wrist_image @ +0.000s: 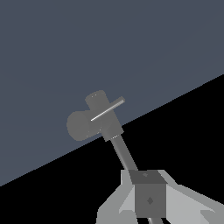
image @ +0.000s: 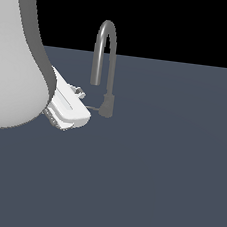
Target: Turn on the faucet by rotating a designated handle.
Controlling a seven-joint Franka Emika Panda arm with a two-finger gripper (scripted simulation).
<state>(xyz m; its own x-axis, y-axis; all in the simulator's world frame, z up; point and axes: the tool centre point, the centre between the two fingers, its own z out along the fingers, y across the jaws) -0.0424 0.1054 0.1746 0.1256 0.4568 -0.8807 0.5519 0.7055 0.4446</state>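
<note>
The grey faucet [image: 105, 44] stands on the dark floor, its arched spout rising from a short thick base. The thin handle [image: 92, 107] sticks out from the base toward the exterior view's left. My gripper [image: 79, 92] hangs just left of the base, close to the handle's tip; I cannot tell whether they touch. In the wrist view the faucet [wrist_image: 109, 127] lies ahead with the bright handle rod [wrist_image: 108, 110] across it. The gripper [wrist_image: 150, 199] shows as one joined finger block, shut and empty, short of the handle.
The big white robot arm [image: 14, 53] fills the exterior view's left side. The flat dark grey floor [image: 152, 181] spreads around the faucet.
</note>
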